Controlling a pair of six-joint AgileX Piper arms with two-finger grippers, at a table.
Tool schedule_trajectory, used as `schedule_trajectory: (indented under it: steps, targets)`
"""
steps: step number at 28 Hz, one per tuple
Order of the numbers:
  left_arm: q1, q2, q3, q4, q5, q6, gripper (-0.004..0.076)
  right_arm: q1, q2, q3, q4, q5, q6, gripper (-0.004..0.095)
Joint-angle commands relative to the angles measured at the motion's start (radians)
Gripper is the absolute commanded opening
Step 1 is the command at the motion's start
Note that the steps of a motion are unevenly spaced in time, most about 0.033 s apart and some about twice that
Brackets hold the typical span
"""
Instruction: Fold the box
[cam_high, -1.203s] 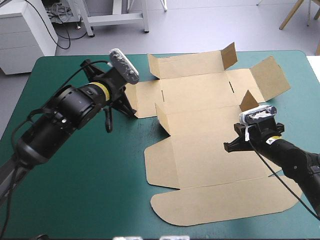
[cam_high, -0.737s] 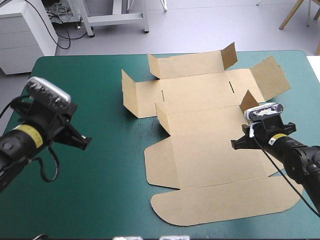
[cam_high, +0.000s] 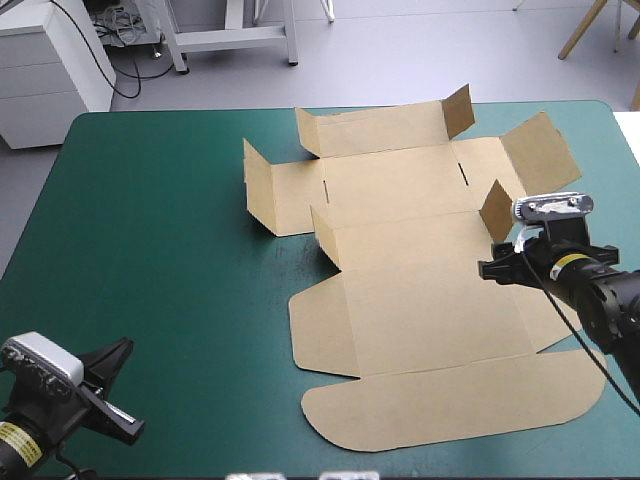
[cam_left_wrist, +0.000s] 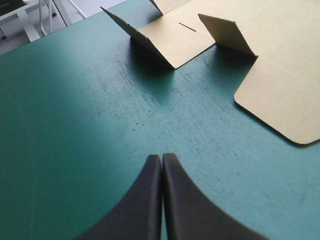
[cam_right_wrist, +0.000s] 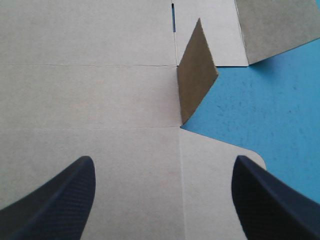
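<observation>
Fold in the making: I am hovering my right claw (cam_right_wrist: 162, 162), its black fingers spread wide and holding nothing, over the right-hand side of the flat-cut brown cardboard box (cam_high: 420, 300). The box is lying open across the middle and right of the teal-green covered surface (cam_high: 170, 250). Just ahead of the fingers, a small upright brown flap (cam_right_wrist: 196, 75) is standing at a crease beside the sheet's right edge. My left claw (cam_left_wrist: 162, 159) is sitting pinched together and empty over bare cover by the near-left corner, well apart from the board. By my judgement, I am lining up to raise the right-hand side wall. Doing that well is calling for a low approach, with one finger sliding under the rounded side panel and lifting along the scored line rather than across it. It is also calling for the left claw to come in and pin the base, since the loose sheet is likely to skid.
</observation>
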Motion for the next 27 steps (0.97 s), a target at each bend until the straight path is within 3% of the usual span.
schedule_trajectory:
  steps: [1,4,7,16,27]
  targets:
    - [0.001,-0.045,0.011,-0.028,-0.107,-0.002,-0.001,-0.078,0.056,-0.103,-0.007,0.03,-0.028,0.0702]
    - [0.001,-0.06,0.03,-0.083,-0.108,0.112,-0.001,-0.176,0.162,-0.202,0.16,0.123,-0.194,0.0702]
    - [0.001,-0.06,0.042,-0.109,-0.108,0.132,-0.001,-0.215,0.245,-0.289,0.279,0.176,-0.307,0.0702]
    - [0.067,-0.06,0.05,0.002,-0.093,0.068,-0.001,-0.215,0.462,-0.543,0.265,0.299,-0.325,0.0702]
    - [0.373,-0.06,0.05,0.017,-0.148,0.036,-0.001,-0.215,0.661,-0.759,0.224,0.442,-0.377,0.0702]
